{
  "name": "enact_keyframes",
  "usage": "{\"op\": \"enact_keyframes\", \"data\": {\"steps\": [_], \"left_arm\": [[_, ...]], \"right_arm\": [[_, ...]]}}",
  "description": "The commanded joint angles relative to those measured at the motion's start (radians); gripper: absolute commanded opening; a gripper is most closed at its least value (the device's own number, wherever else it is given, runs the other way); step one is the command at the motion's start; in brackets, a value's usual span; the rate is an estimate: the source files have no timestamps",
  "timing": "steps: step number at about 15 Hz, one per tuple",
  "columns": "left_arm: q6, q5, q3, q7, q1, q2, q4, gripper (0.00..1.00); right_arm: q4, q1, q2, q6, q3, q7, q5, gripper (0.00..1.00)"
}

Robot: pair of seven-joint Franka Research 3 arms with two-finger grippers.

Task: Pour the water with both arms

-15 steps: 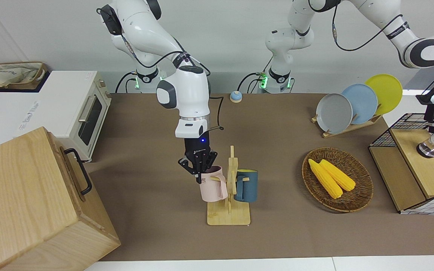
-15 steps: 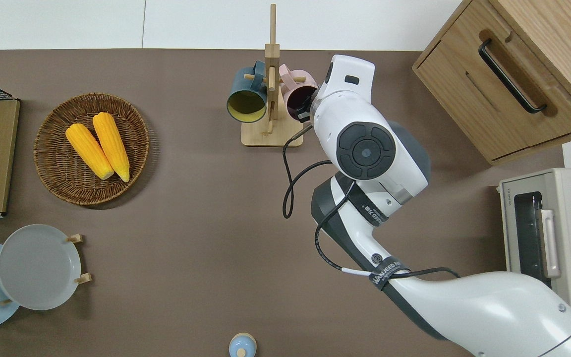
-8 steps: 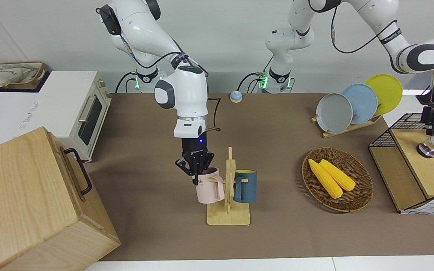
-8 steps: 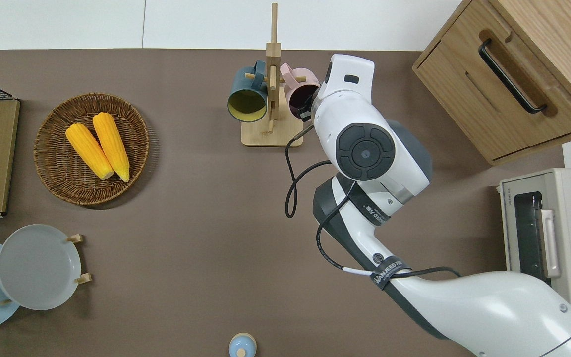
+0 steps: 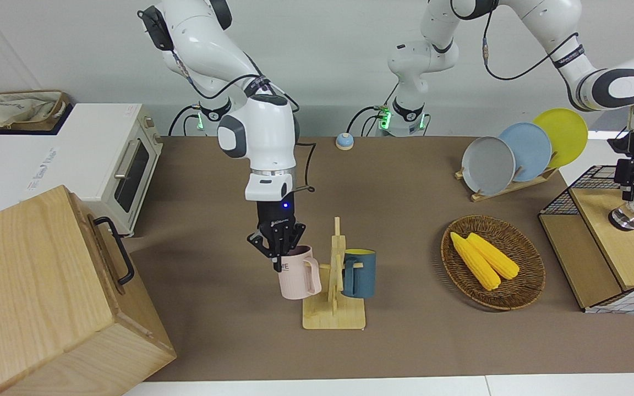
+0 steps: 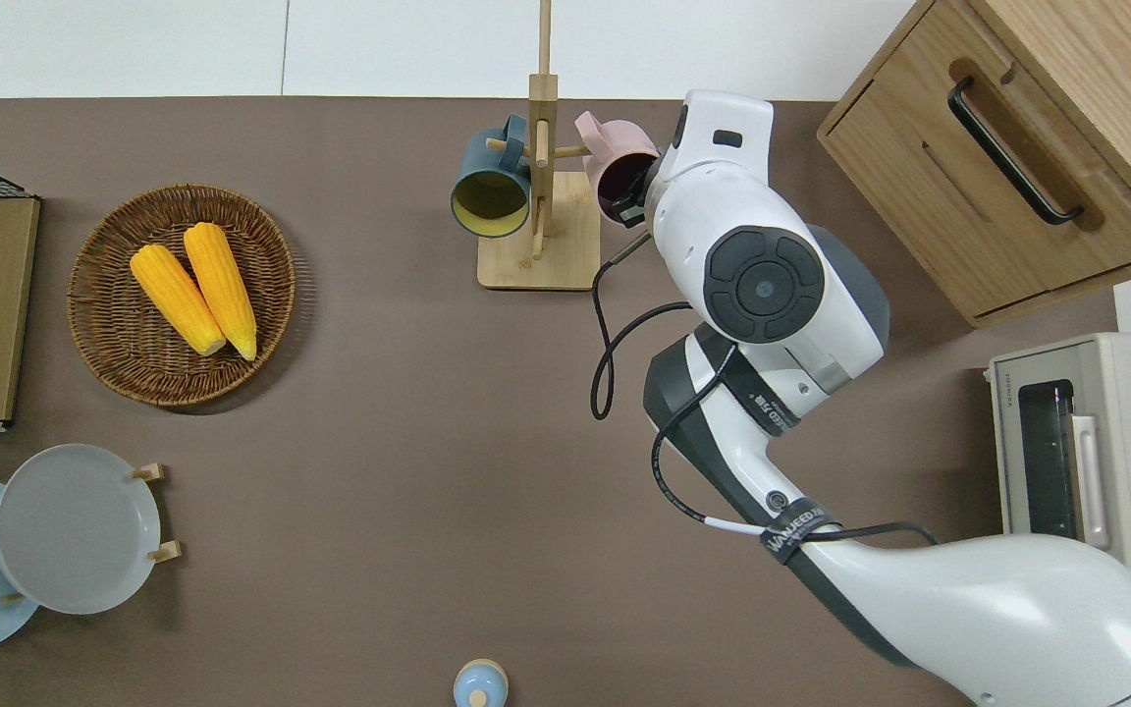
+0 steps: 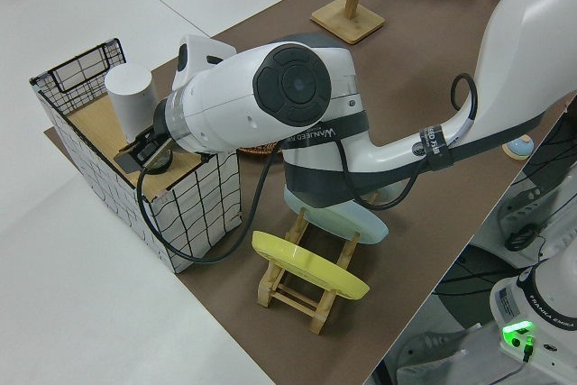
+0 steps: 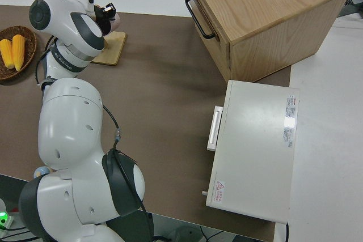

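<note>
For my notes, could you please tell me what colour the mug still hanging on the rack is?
Dark blue mug, yellow inside; the overhead view shows it best.

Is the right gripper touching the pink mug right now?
Touching. In the front view the right gripper pinches the rim of the pink mug, holding it in the air beside the wooden mug rack, its handle still on the tip of its peg.

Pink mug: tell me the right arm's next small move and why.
Probably carry the pink mug a little farther from the wooden mug rack, then lower it to the table. The right gripper grips its rim, and its handle is not yet off the peg.
</note>
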Motion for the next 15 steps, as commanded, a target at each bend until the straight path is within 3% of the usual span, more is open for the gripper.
{"op": "enact_keyframes", "data": {"steps": [1, 8, 12, 15], "left_arm": [[0.029, -0.032, -0.011, 0.034, -0.004, 0.011, -0.002, 1.0], [0.029, -0.032, -0.018, 0.049, -0.001, 0.026, 0.017, 0.99], [0.029, -0.037, -0.019, 0.049, 0.001, 0.043, 0.038, 0.99], [0.029, -0.04, -0.019, 0.048, 0.002, 0.049, 0.05, 0.99]], "right_arm": [[-0.019, -0.042, -0.039, -0.002, 0.025, -0.017, -0.011, 0.0], [-0.074, -0.116, -0.083, -0.002, 0.061, -0.048, 0.018, 0.0], [-0.077, -0.152, -0.097, -0.005, 0.061, -0.178, 0.091, 0.0], [-0.077, -0.168, -0.108, -0.036, 0.06, -0.194, 0.124, 0.0]]}}
